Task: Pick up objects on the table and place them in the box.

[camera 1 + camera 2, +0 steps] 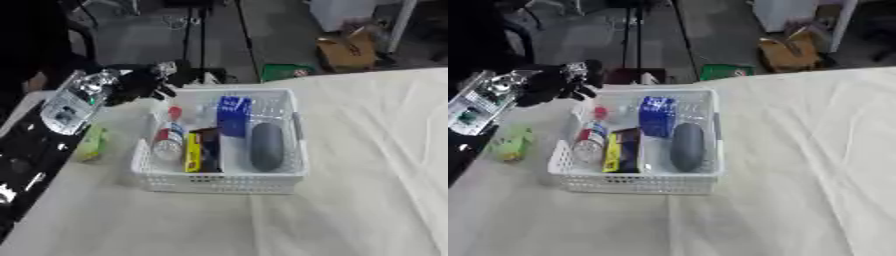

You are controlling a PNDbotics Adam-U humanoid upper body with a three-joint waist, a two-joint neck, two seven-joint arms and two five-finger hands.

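A white plastic basket (219, 182) was pictured on the cloth-covered table (350, 210), its contents laid lengthwise toward the far wall: a dark grey oblong case (267, 146), a blue box (233, 116), a yellow-and-black packet (199, 150) and a red-capped bottle (169, 137). A green object (511, 143) was seen left of the basket. The left hand (140, 82) was held beyond the basket's far-left corner, fingers open, nothing visibly held.

A white mesh box (289, 175) holds a grey oval case (267, 146), blue carton (234, 115), bottle (168, 141) and yellow-black pack (201, 150).
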